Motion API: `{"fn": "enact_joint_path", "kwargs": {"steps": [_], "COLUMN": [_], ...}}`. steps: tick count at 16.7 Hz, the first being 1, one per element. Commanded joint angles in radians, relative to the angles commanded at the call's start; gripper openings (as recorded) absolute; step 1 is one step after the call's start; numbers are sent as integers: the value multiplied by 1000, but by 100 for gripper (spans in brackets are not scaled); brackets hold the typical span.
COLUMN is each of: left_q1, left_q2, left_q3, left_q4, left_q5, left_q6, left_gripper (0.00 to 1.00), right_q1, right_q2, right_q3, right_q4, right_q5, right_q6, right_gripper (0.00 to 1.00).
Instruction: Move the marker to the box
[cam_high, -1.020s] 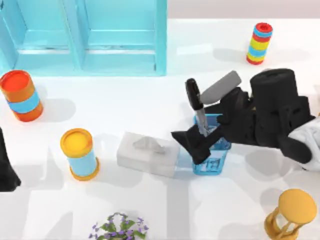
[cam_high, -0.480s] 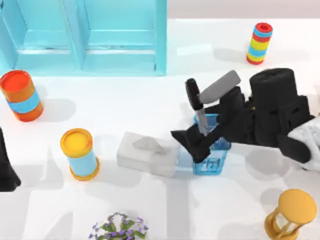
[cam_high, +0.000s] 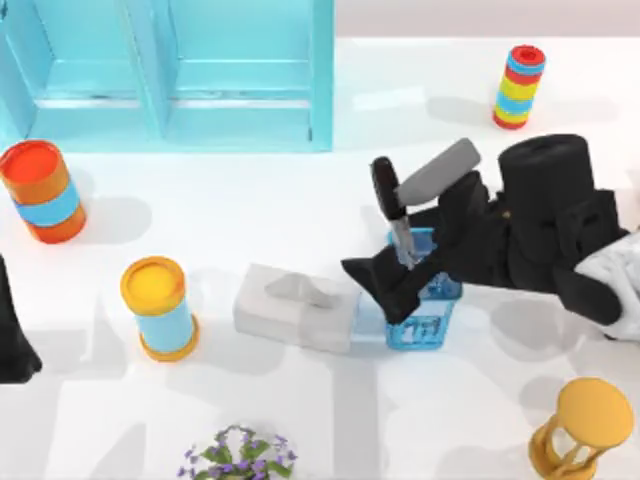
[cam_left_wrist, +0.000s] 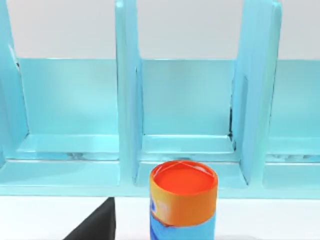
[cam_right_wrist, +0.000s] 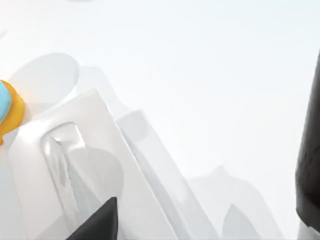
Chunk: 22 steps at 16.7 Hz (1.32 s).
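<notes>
The marker (cam_high: 386, 190) leans with its glossy black cap up and its white-grey barrel running down into the see-through blue box (cam_high: 430, 325) right of the table's middle. My right gripper (cam_high: 385, 285) hangs over the box's left side, low on the barrel, and looks open. In the right wrist view one dark finger (cam_right_wrist: 97, 222) shows, and the marker's black cap (cam_right_wrist: 309, 150) stands well apart from it. My left gripper (cam_high: 12, 335) is parked at the table's left edge, open.
A white tissue box (cam_high: 295, 305) lies a small gap to the left of the blue box. A teal shelf (cam_high: 170, 75) spans the far left. Nearby stand an orange can (cam_high: 42, 190), a yellow-topped can (cam_high: 160, 305), a striped stack (cam_high: 520, 85), a yellow hourglass (cam_high: 585, 430) and purple flowers (cam_high: 240, 455).
Almost nothing differs. The right arm has crept a hair toward the far side, and the marker keeps the same lean in the box. The left arm is still.
</notes>
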Motion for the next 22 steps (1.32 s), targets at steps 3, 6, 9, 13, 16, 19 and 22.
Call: {"fn": "enact_joint_path", "kwargs": {"steps": [3,6,9,13,16,19,22], "left_q1": [0,0,0,0,0,0,0], "left_q2": [0,0,0,0,0,0,0], "left_q3": [0,0,0,0,0,0,0], "left_q4": [0,0,0,0,0,0,0], "left_q5": [0,0,0,0,0,0,0], "left_q6": [0,0,0,0,0,0,0], "left_gripper": [100,100,100,100,100,100,100], "right_q1": [0,0,1,-12,-47,-123,-234], "right_q2": [0,0,-11,-80,-153,-230,-305], "right_q3": [0,0,12,76,132,178,213], "right_q4": [0,0,-2,-55,-172,-350,-563], "right_q5": [0,0,-13,-85,-152,-215,-272], "right_q6": [0,0,-4,-77,-148,-217,-277], "right_gripper": [0,0,0,0,0,0,0]}}
